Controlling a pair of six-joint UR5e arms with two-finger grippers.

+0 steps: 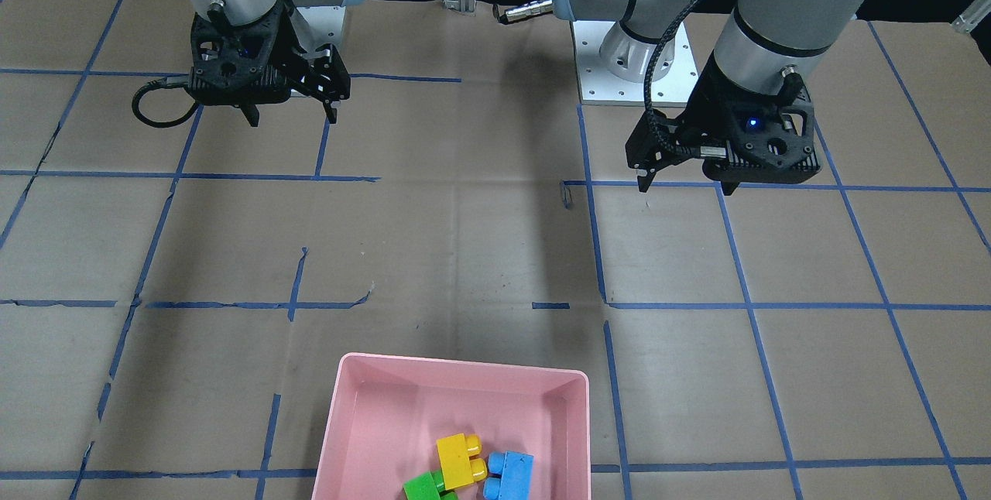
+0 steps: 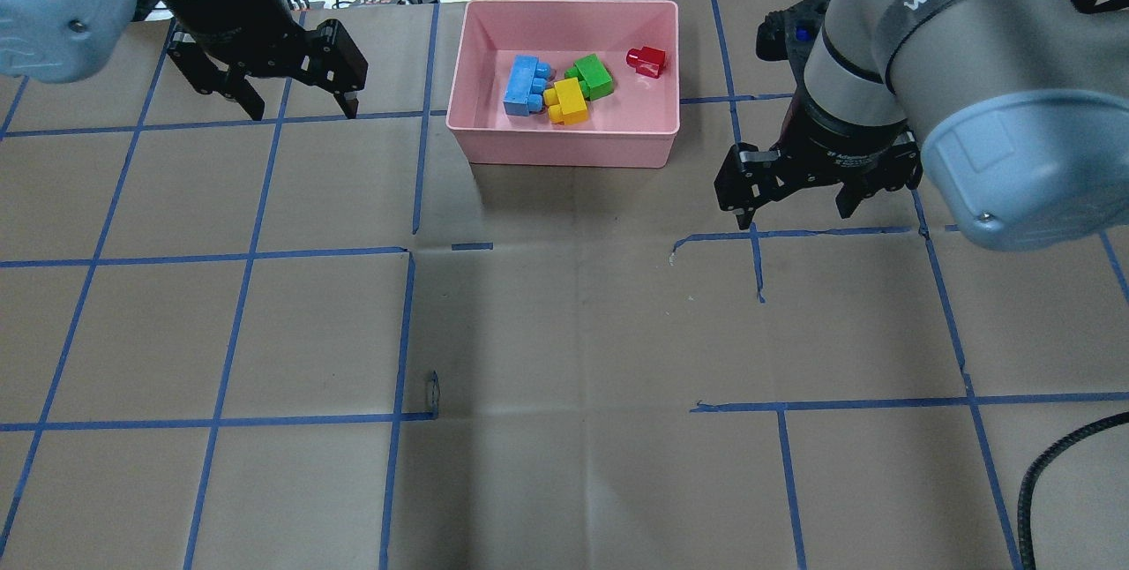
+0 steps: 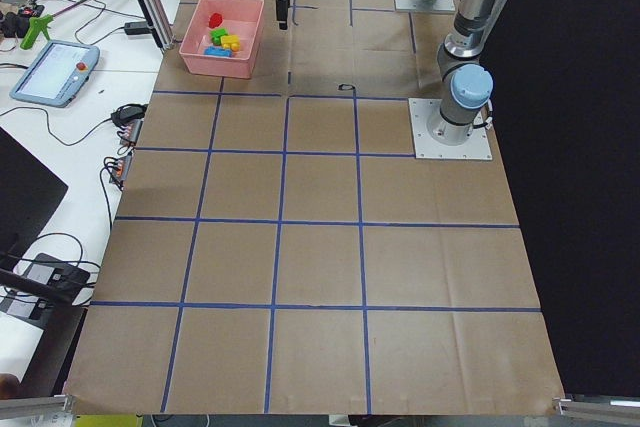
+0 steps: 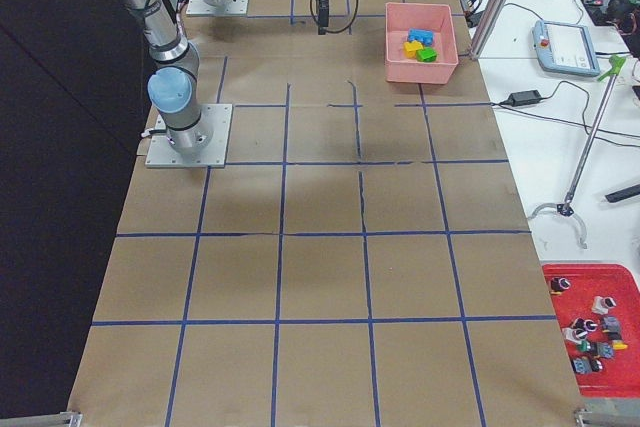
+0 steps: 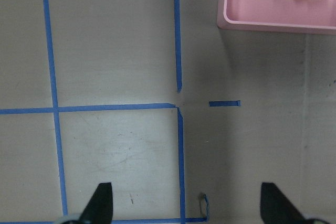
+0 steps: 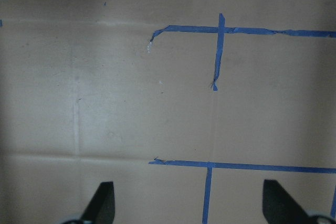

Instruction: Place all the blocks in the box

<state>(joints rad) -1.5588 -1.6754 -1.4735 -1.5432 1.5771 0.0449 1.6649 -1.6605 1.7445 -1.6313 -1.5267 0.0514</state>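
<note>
All 4 blocks are found inside the pink tray [image 2: 564,139], which is placed at the middle of the far edge of the bench [image 2: 564,332]. The light blue block [image 2: 524,86], yellow block [image 2: 569,101] and green block [image 2: 592,76] are grouped closely; the red block [image 2: 647,62] is lying apart. The left gripper [image 2: 304,115] and right gripper [image 2: 796,217] are held over the bench beside the tray, one on each side, with fingers spread wide.

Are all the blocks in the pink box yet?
Done: the blue block, yellow block, green block and red block all lie inside the box. In hand: nothing; the left gripper and right gripper are open and empty. Left: nothing visible.
</note>
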